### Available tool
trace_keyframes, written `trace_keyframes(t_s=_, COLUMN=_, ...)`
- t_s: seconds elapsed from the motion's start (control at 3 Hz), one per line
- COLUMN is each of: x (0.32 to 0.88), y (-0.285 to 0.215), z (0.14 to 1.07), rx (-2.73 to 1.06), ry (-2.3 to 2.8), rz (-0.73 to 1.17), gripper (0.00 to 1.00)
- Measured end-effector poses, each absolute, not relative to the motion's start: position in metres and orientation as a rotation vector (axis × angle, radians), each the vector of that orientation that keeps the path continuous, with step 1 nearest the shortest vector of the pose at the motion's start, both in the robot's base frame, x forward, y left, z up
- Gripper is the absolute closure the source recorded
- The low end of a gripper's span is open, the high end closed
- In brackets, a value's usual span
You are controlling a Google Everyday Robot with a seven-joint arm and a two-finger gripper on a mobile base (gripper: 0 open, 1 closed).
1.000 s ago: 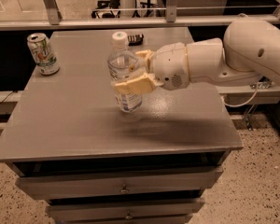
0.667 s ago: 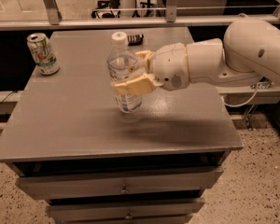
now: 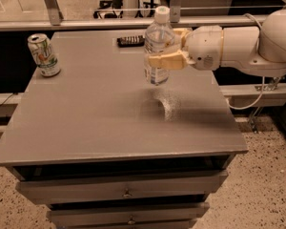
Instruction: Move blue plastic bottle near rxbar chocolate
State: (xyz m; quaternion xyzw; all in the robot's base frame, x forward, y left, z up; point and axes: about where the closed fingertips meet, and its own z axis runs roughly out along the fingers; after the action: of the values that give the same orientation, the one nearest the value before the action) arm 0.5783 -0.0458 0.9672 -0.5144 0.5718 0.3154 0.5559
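Observation:
The blue plastic bottle (image 3: 158, 46) is clear with a white cap and hangs upright above the grey table (image 3: 95, 123), its base off the surface. My gripper (image 3: 166, 46) comes in from the right and is shut on the bottle's middle, one tan finger in front and one behind. The rxbar chocolate (image 3: 130, 41), a flat dark bar, lies at the table's far edge, just left of and behind the bottle.
A green-and-white drink can (image 3: 44, 55) stands at the table's far left corner. My white arm (image 3: 238, 44) stretches over the table's right side. Drawers sit under the tabletop. A railing and glass run behind the table.
The bottle has been lifted off the table and carried toward the far edge, closer to the dark bar. The arm moved up and back with it.

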Motion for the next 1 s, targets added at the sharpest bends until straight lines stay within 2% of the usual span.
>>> trace_keyframes(t_s=1.0, x=0.716, y=-0.099, z=0.982, rx=-1.124, ry=1.403, rz=0.549, gripper=1.00)
